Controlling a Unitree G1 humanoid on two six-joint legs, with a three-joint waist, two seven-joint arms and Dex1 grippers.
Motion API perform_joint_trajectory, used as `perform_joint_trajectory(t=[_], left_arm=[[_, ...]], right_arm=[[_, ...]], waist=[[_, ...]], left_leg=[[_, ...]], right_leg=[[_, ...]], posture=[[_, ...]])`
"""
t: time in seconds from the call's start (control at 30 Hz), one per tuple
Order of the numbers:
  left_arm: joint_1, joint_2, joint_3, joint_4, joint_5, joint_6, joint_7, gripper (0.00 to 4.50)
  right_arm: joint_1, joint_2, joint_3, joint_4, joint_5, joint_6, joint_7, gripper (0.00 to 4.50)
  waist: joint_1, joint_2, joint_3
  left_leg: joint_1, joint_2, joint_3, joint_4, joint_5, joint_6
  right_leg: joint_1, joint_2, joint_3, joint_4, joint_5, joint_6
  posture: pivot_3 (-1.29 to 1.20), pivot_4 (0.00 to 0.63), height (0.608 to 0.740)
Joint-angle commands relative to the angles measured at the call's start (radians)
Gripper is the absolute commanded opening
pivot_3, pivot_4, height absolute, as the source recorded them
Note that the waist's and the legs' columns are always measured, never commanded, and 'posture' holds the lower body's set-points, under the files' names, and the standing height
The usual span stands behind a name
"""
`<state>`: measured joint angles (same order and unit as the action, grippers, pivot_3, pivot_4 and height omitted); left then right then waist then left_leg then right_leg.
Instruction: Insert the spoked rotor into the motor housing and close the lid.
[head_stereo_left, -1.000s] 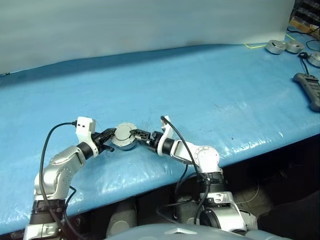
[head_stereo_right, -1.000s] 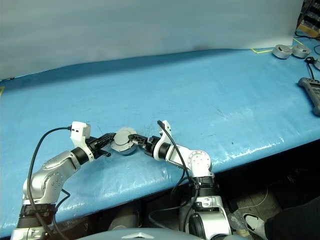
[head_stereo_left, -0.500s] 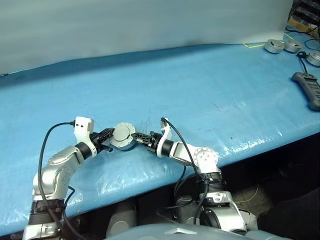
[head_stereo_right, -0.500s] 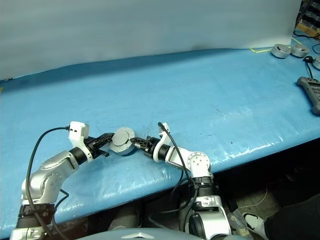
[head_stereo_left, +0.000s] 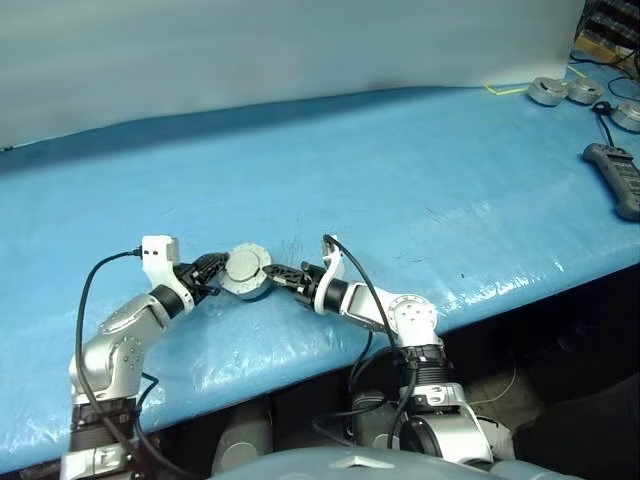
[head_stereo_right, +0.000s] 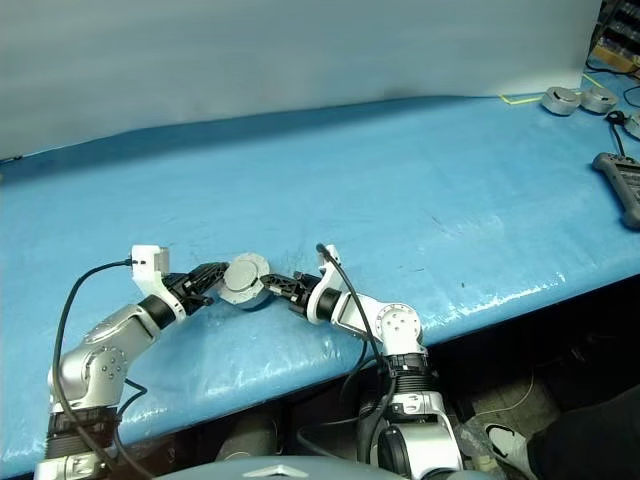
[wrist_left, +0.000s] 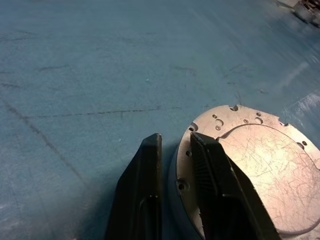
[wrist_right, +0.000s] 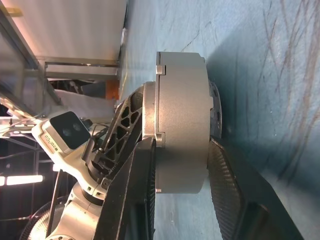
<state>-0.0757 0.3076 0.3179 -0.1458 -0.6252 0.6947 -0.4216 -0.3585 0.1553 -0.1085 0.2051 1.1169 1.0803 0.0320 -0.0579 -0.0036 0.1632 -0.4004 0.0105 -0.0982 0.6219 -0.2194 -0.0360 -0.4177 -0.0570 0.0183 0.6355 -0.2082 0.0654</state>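
Right tool (wrist_right: 180, 185) pinches the closed motor housing (wrist_right: 180, 125) edgewise above the blue counter (head_stereo_left: 400, 170) — left tool (wrist_left: 175, 170), fingers slightly parted, touches its rim.

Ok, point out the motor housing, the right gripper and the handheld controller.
motor housing (wrist_right: 181, 120): right wrist view, plain side wall.
right gripper (head_stereo_left: 272, 272): left eye view, between its fingertips.
handheld controller (head_stereo_left: 617, 176): left eye view, grey body.
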Motion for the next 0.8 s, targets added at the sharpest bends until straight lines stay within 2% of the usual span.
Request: perform_joint_trajectory(t=[0.03, 0.2, 0.23, 0.3, 0.43, 0.53, 0.8], left_arm=[[-0.03, -0.044, 0.116, -0.049, -0.113, 0.015, 0.085, 2.61], [-0.015, -0.127, 0.206, -0.059, -0.304, 0.072, 0.169, 4.34], [-0.006, -0.143, 0.216, -0.06, -0.347, 0.087, 0.176, 4.49], [0.005, -0.156, 0.222, -0.06, -0.396, 0.102, 0.182, 4.5], [0.056, -0.254, 0.248, -0.03, -0.628, 0.142, 0.183, 4.5], [0.088, -0.298, 0.24, -0.024, -0.741, 0.158, 0.197, 4.5], [0.158, -0.349, 0.186, -0.021, -0.86, 0.139, 0.229, 4.5]], right_arm=[[0.145, 0.152, -0.012, -0.1, 0.089, -0.011, -0.016, 1.14], [0.139, 0.163, -0.059, -0.157, 0.153, -0.034, -0.059, 1.14], [0.134, 0.163, -0.065, -0.165, 0.161, -0.041, -0.065, 1.14], [0.126, 0.159, -0.068, -0.169, 0.173, -0.051, -0.073, 1.14], [0.059, 0.146, -0.084, -0.142, 0.182, -0.106, -0.077, 1.14], [0.026, 0.145, -0.077, -0.132, 0.188, -0.129, -0.078, 1.14], [-0.01, 0.162, -0.025, -0.127, 0.207, -0.143, -0.08, 1.14]], waist=[[0.0, 0.0, 0.001], [-0.003, -0.002, 0.002], [-0.003, -0.001, 0.002], [-0.004, -0.002, 0.002], [-0.005, -0.002, 0.003], [-0.005, -0.004, 0.003], [-0.005, -0.003, 0.003]], left_leg=[[0.0, 0.0, 0.0, 0.0, 0.0, 0.0], [-0.001, 0.0, 0.0, 0.0, 0.0, 0.001], [-0.001, 0.0, 0.0, 0.0, 0.0, 0.001], [-0.002, 0.0, 0.0, 0.0, -0.001, 0.001], [-0.002, 0.0, 0.0, 0.0, -0.001, 0.002], [-0.003, 0.0, 0.0, 0.0, -0.001, 0.002], [-0.003, 0.0, 0.0, 0.001, -0.001, 0.002]], right_leg=[[0.0, 0.0, 0.0, 0.0, 0.0, 0.0], [0.0, 0.0, 0.0, -0.003, 0.0, 0.001], [0.0, 0.0, 0.0, -0.003, 0.001, 0.001], [0.0, 0.0, 0.0, -0.004, 0.001, 0.001], [0.0, 0.0, 0.0, -0.005, 0.001, 0.001], [0.001, 0.0, 0.0, -0.006, 0.0, 0.0], [0.001, 0.001, 0.0, -0.007, 0.0, -0.001]], posture=[[0.0, 0.15, 0.74], [0.0, 0.15, 0.74], [0.0, 0.15, 0.74], [0.0, 0.15, 0.74], [0.0, 0.15, 0.74], [0.0, 0.15, 0.74], [0.0, 0.15, 0.74]])
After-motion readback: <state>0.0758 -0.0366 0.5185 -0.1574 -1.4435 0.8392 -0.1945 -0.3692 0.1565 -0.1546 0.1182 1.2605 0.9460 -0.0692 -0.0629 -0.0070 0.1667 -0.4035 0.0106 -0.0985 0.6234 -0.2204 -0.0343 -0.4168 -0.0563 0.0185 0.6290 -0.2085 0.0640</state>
